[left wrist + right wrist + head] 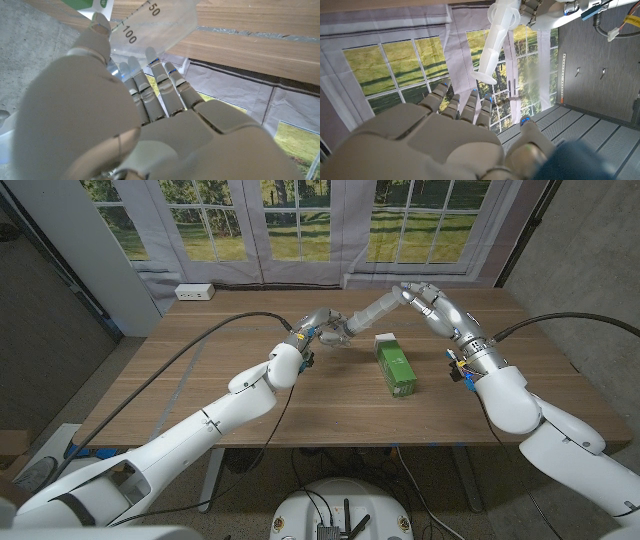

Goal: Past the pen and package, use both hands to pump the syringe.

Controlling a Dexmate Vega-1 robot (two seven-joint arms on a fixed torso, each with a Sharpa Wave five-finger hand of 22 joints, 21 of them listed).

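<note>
The syringe [366,313] hangs in the air over the far half of the table [200,340], beyond the green package [396,367], slanting from the left hand [325,330] up toward the right hand [428,302]. The left hand grips the barrel end; in the left wrist view its fingers [150,87] curl around the clear barrel [150,25] just below the printed scale marks, which looks like a bracing hold meant to keep the body fixed while the other end is worked. In the right wrist view the plunger shaft and its flat end [484,77] stand just off the right hand's fingertips [472,100], which are spread, and that frame does not show them touching it; in the head view the hand sits at the plunger end, too small to judge contact, so whether it holds the plunger I cannot tell. The shaft appears drawn well out of the barrel, so a push along the syringe's axis seems the likely next stroke, with a risk of the flat end slipping sideways off the fingertips. The package lies on the table below and nearer the robot, well apart from both hands. No pen is clear enough to pick out.
</note>
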